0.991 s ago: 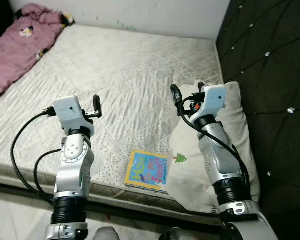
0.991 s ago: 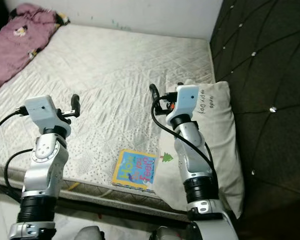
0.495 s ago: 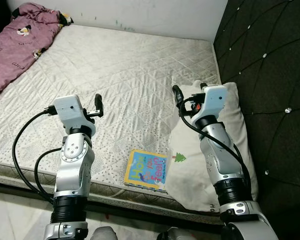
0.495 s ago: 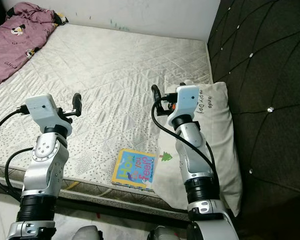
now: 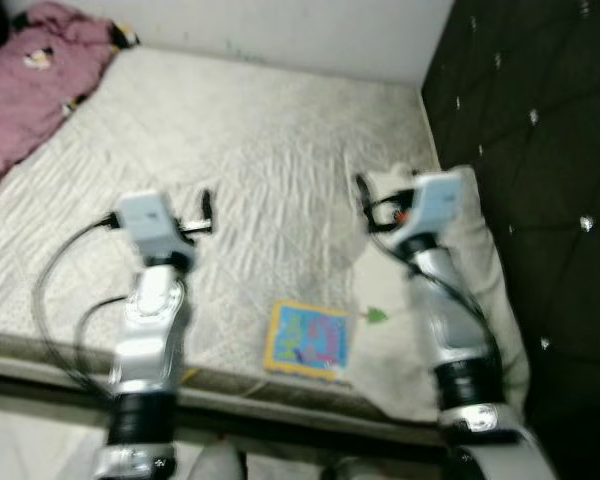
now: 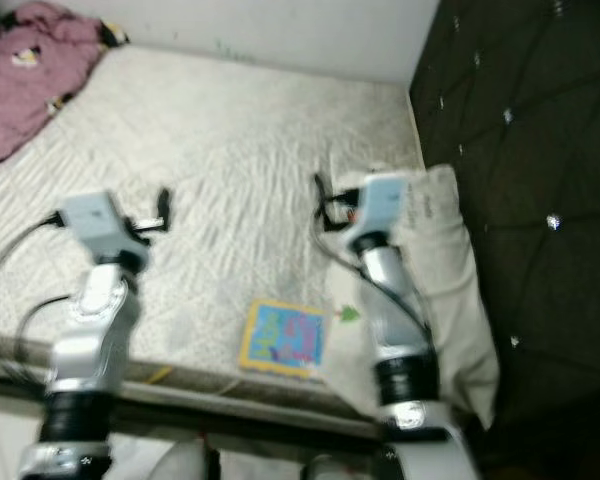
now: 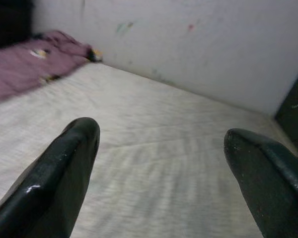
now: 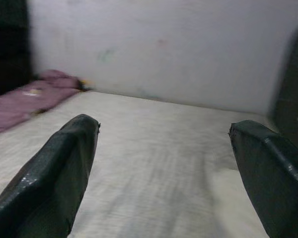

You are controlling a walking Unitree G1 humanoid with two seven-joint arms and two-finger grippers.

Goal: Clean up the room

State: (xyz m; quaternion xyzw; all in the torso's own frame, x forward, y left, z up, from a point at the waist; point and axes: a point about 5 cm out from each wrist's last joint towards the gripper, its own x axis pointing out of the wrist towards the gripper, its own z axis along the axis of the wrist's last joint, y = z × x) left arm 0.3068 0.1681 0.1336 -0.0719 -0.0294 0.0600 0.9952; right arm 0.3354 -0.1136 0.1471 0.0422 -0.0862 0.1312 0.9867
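Bare quilted mattress (image 5: pixel 270 160), views blurred. Purple blanket (image 5: pixel 30 80) bunched at far left corner. Colourful book (image 5: pixel 308 340) flat at near mattress edge, just beside white pillow (image 5: pixel 480 260) by dark tufted headboard (image 5: pixel 540 150). Left gripper (image 7: pixel 161 163) & right gripper (image 8: pixel 164 163) both raised over mattress, fingers wide apart, holding nothing.

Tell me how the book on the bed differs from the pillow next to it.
The book is small, flat and brightly coloured in yellow and blue; the pillow is much larger, plump and off-white. The book lies at the near edge of the mattress, while the pillow lies lengthwise against the dark headboard. The book's corner appears to meet the pillow's edge, though blur makes that uncertain. Both rest on the bed, and neither is held by a tool.
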